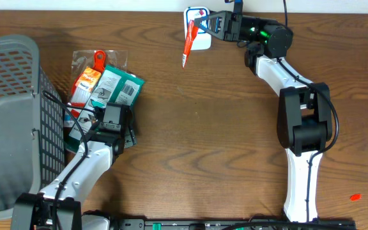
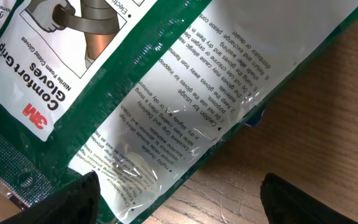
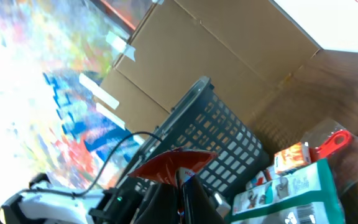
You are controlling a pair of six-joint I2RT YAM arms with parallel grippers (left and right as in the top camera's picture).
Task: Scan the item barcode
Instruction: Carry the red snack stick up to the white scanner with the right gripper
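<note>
Item: a slim red packet (image 1: 188, 42), held off the tabletop (image 1: 203, 134) at its far edge, upper end in the right pincer, lower end slanting down and to the left.
Scanner: white scanner (image 1: 200, 35) lies just behind the red packet; whether they touch cannot be told.
Right pincer (image 1: 198, 24): closed narrow on the red packet; the right wrist view shows the red edge (image 3: 174, 163) clamped between the two fingers (image 3: 160, 198).
Left pincer (image 2: 191, 205): spread wide, holding nothing, hovering over a glove package (image 2: 166, 93).
Glove package (image 1: 117, 86): green and white, flat on the tabletop, printed side up.
Orange package (image 1: 87, 78): just beside the glove package, partly under it.
Basket (image 1: 11, 108): grey mesh, at the left edge, near the pile.
Cardboard box (image 3: 216, 56): behind the basket in the right wrist view.
</note>
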